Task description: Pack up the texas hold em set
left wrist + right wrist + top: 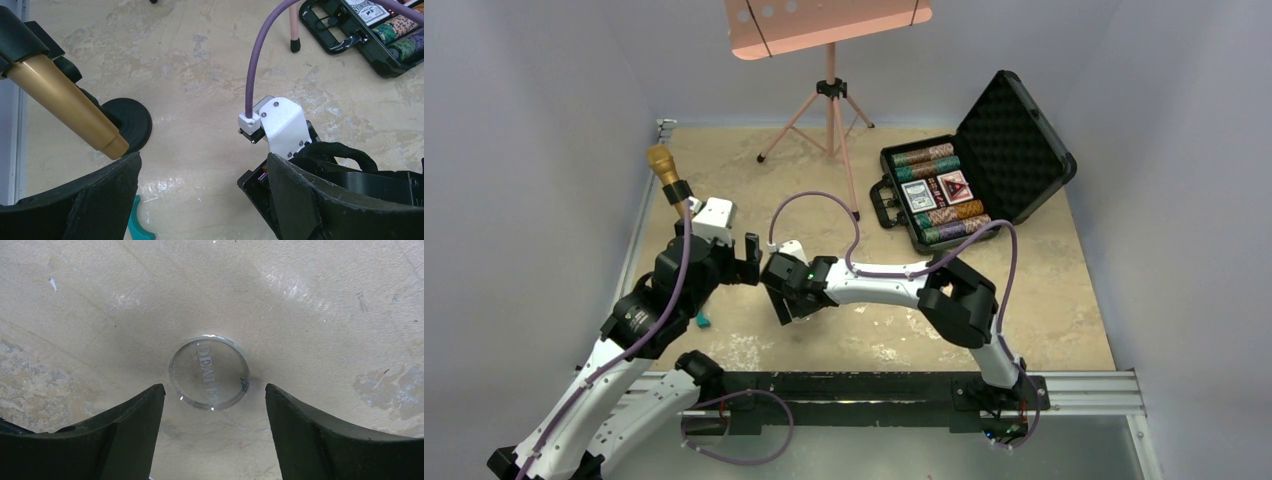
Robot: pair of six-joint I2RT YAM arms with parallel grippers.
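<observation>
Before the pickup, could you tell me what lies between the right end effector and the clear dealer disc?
Only bare tabletop: in the right wrist view, the open end effector flanks the disc, gaps on both sides.

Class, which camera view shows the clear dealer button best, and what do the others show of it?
Right wrist: the clear dealer button lies flat on the table, lettering legible, just ahead of the open right gripper. Top external and left wrist show none of it.
</observation>
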